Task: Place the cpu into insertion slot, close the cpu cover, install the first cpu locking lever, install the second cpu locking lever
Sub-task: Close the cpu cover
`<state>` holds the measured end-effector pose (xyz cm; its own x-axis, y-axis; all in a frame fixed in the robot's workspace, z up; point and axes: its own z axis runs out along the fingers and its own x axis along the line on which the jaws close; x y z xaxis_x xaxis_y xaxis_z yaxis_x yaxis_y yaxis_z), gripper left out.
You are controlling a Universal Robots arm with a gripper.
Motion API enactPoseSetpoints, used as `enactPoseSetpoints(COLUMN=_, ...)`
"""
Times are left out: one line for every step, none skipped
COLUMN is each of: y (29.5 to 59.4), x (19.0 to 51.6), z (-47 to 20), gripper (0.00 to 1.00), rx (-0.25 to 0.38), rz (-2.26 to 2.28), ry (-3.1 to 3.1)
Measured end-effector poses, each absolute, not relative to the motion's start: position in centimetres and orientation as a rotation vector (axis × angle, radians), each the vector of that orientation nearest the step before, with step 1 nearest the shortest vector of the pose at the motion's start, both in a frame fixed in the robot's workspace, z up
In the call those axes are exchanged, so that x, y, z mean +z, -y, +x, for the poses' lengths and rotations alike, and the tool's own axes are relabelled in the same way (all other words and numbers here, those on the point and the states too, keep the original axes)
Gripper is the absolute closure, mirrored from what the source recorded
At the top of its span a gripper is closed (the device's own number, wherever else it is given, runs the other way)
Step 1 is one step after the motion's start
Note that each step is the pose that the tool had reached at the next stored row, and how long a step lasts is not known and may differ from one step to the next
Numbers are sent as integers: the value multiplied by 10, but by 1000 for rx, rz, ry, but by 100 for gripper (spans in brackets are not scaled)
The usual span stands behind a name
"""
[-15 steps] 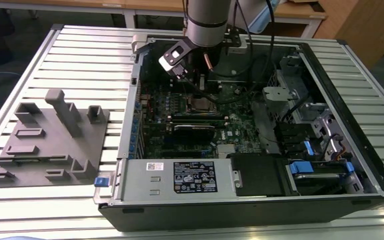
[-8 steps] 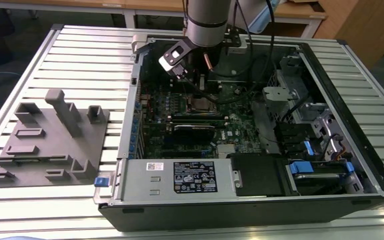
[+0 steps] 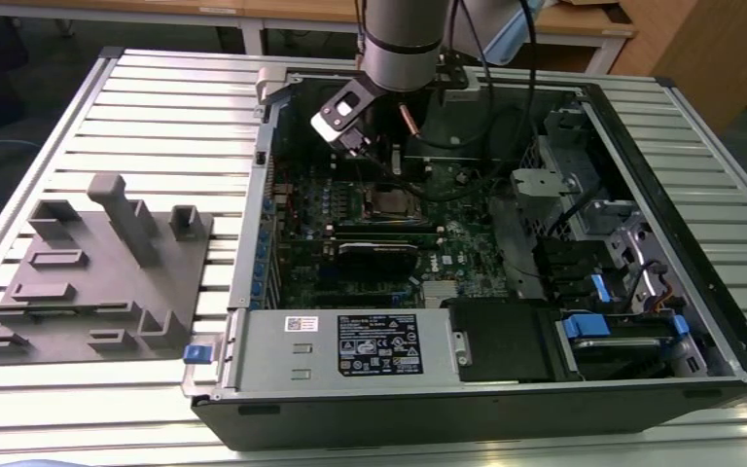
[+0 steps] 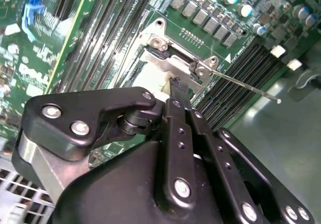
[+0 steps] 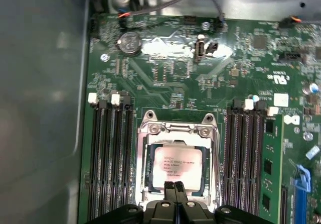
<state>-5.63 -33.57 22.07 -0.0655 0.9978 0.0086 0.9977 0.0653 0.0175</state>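
Hand: I read the hand (image 5: 174, 186) as pressed together with nothing between the tips. It hangs at the edge of the cpu cover (image 5: 175, 129), probably to push with one narrow point.
Cpu: the cpu (image 5: 178, 164) lies flat in the insertion slot (image 3: 366, 202).
Cover: it is down, framing the chip to pin it.
Lever: in the second wrist view, a thin locking lever (image 4: 241, 86) juts out free. I judge it unlatched.

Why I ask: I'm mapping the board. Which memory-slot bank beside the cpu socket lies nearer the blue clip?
The bank between the cpu and the blue clip; the other bank borders bare grey metal.
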Motion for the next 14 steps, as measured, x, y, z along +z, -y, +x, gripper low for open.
enactPoseSetpoints(y=336, x=221, z=-56, gripper=89, rx=29, rz=2123, ry=-2308)
enactPoseSetpoints(y=336, x=221, z=-56, gripper=89, rx=29, rz=2102, ry=-2327)
enactPoseSetpoints(y=336, x=221, z=-56, gripper=89, rx=29, rz=2080, ry=-2347)
enactPoseSetpoints(y=336, x=221, z=-56, gripper=89, rx=29, rz=2059, ry=-2366)
enactPoseSetpoints(y=336, x=221, z=-56, gripper=89, rx=30, rz=2038, ry=-2385)
enactPoseSetpoints(y=336, x=220, z=-56, gripper=89, rx=30, rz=2016, ry=-2403)
enactPoseSetpoints(y=336, x=220, z=-56, gripper=89, rx=30, rz=1973, ry=-2439)
enactPoseSetpoints(y=336, x=220, z=-56, gripper=89, rx=30, rz=1949, ry=-2458)
enactPoseSetpoints(y=336, x=220, z=-56, gripper=89, rx=30, rz=1927, ry=-2476)
enactPoseSetpoints(y=336, x=220, z=-56, gripper=89, rx=30, rz=1905, ry=-2493)
enactPoseSetpoints(y=336, x=220, z=-56, gripper=89, rx=30, rz=1882, ry=-2511)
enactPoseSetpoints(y=336, x=220, z=-56, gripper=89, rx=30, rz=1860, ry=-2527)
enactPoseSetpoints(y=336, x=220, z=-56, gripper=89, rx=30, rz=1837, ry=-2544)
enactPoseSetpoints(y=336, x=220, z=-56, gripper=89, rx=30, rz=1817, ry=-2559)
